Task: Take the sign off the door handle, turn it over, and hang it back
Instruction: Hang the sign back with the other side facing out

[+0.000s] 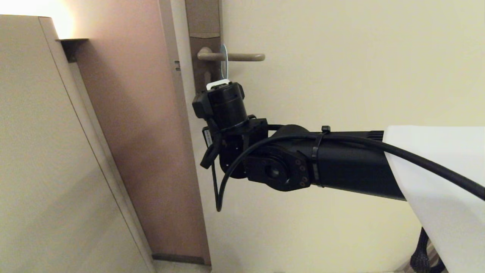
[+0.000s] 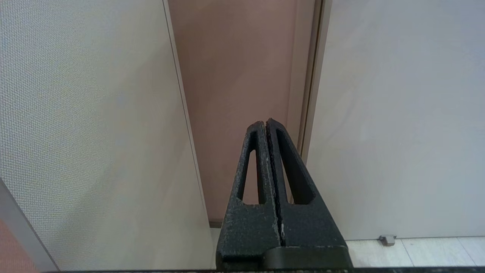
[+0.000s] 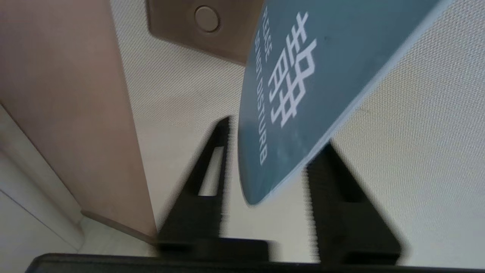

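Observation:
The sign [image 1: 224,62] hangs edge-on over the door handle [image 1: 244,57], a beige lever on a brown backplate [image 1: 202,68]. My right arm reaches up from the right, its wrist [image 1: 223,102] just under the sign. In the right wrist view the sign [image 3: 303,57] shows its blue-grey side with white text. Its rounded lower end sits between the spread fingers of my right gripper [image 3: 276,134], which is open. The card's pale edge runs close by one finger [image 3: 341,182]. My left gripper [image 2: 266,122] is shut and holds nothing, low down facing the door's foot.
The door [image 1: 322,94] is cream. A pinkish-brown wall strip [image 1: 132,132] and a pale panel [image 1: 45,151] stand to its left. The backplate's round button shows above the fingers. A small door stop [image 2: 387,239] sits at floor level.

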{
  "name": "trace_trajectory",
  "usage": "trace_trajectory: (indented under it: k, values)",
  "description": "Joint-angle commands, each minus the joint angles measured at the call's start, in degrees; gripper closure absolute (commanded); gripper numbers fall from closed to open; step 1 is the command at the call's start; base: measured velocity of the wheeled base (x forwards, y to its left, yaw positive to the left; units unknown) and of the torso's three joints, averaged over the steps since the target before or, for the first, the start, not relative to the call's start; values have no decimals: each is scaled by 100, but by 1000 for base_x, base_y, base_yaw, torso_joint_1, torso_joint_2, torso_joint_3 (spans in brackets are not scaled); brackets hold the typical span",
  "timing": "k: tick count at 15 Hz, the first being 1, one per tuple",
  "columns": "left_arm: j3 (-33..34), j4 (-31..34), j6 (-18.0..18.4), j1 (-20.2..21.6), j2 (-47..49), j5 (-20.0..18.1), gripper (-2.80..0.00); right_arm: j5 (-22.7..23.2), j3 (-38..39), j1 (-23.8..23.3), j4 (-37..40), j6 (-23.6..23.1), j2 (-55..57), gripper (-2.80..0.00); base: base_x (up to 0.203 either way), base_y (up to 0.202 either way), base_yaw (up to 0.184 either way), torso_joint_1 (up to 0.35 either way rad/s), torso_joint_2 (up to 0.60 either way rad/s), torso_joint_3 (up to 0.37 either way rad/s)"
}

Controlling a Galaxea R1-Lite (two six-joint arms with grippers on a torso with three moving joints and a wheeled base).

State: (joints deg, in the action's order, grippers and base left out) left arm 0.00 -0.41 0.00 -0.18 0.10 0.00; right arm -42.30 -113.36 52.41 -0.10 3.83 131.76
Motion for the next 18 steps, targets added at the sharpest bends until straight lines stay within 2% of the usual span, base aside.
trace_trajectory:
  k: [1,6,10,18]
  values:
    - [0,-2,0,1,-1,0,0,-24,16,24,2,27,-10,-280,0,0,0,0,0,0]
    - [0,-2,0,1,-1,0,0,-14,188,29,36,134,-240,-280,0,0,0,0,0,0]
    - [0,-2,0,1,-1,0,0,228,277,15,44,127,-615,-280,0,0,0,0,0,0]
    - [0,-2,0,1,-1,0,0,319,815,-3,36,127,-1155,-280,0,0,0,0,0,0]
